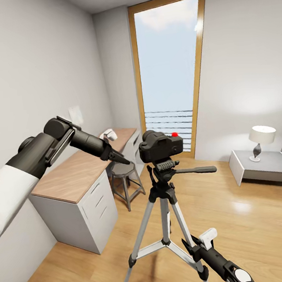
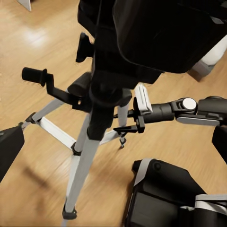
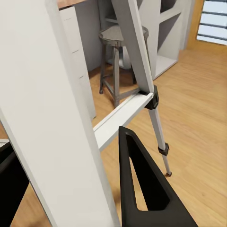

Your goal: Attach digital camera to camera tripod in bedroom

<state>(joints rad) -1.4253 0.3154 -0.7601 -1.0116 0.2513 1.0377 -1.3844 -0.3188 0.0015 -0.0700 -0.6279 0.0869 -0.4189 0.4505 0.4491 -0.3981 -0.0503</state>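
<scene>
Nearest, low at right in the head view, the right gripper (image 1: 200,245) was seen beside a leg of the tall silver-grey metal camera tripod (image 1: 165,209); in the right wrist view a leg appeared betw. its black fingers (image 3: 146,189), so jaws were apart, but contact could not be told. Above, the small chunky black digital camera (image 1: 160,145) w/ red button was seen sitting on the tripod's black head, apparently mounted. The left gripper (image 1: 119,158) was held just left of the camera; open or closed could not be told. Beyond stood a metal stool (image 1: 124,178), a wood-topped white desk (image 1: 74,174), and a tall wood-framed window (image 1: 170,75). Attachment was judged nearly done; next, seating should be checked and the grippers withdrawn w/o knocking the stand.
</scene>
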